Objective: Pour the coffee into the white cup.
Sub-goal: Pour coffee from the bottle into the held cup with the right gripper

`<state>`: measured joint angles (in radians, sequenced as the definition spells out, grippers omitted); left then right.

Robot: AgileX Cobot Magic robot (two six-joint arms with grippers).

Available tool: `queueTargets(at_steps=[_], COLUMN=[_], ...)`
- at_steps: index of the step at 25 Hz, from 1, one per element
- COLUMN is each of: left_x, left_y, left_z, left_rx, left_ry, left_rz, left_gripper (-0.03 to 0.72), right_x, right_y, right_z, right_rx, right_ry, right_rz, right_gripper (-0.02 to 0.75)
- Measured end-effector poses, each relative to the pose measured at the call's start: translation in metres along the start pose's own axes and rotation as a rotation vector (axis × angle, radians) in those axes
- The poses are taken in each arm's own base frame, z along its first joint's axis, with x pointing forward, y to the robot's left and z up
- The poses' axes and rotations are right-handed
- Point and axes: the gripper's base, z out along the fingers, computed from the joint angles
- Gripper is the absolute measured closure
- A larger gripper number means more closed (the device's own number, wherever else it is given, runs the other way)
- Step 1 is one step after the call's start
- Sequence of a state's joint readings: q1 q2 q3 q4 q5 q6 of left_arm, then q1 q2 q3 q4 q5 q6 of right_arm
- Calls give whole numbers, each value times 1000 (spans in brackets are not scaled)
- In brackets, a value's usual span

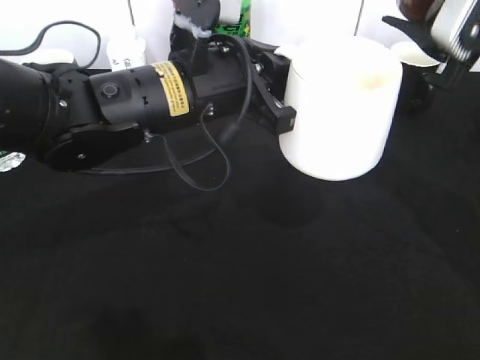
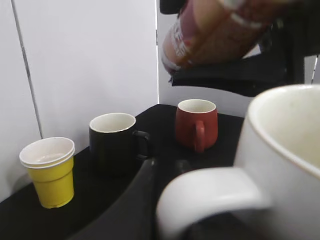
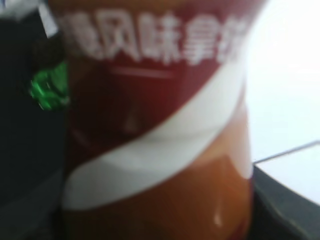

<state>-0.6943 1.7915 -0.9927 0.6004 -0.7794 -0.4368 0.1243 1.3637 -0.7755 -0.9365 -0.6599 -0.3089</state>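
- White cup (image 1: 341, 109), big and glossy, is held up right of centre in the upper half of the exterior view, well above the black table (image 1: 240, 277)
- Black left arm (image 1: 112, 97) lies across the upper left of that view, and the left gripper (image 1: 279, 90) reaches the left side of the white cup, where its fingers close about the handle (image 2: 210, 200)
- In the left wrist view the handle fills the lower centre, with a dark finger (image 2: 135, 200) just beside it; the cup's rim is at the right edge
- Coffee bottle (image 2: 215, 30), red-brown with a white band, hangs tilted at the top of the left wrist view, above the white cup
- The right gripper (image 1: 450, 37) is in the upper right corner of the exterior view; the right wrist view is filled by the blurred coffee bottle, so it has the bottle in hold, but how wide the jaws stand I cannot tell
- Further back in the left wrist view stand a yellow paper cup (image 2: 48, 170) at the lower left, a black mug (image 2: 115, 140) next to it, and a red mug (image 2: 196, 123) near the centre, all apart from each other
- Whether liquid is flowing, the pictures do not show
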Motion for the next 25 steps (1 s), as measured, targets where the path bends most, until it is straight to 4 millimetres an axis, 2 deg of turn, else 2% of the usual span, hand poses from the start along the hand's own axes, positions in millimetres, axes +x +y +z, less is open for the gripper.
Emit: queueTargets(at_steps=[9, 25], left_x=[0, 0], left_y=[0, -1], left_z=[0, 0], left_rx=[0, 10], left_ry=[0, 5], left_rz=[-7, 1], left_gripper=[622, 622], right_x=[0, 0], right_y=[0, 0], right_z=[0, 0], right_rx=[-1, 0], right_ry=[1, -2], right_rz=[-183, -355], right_gripper=[225, 225])
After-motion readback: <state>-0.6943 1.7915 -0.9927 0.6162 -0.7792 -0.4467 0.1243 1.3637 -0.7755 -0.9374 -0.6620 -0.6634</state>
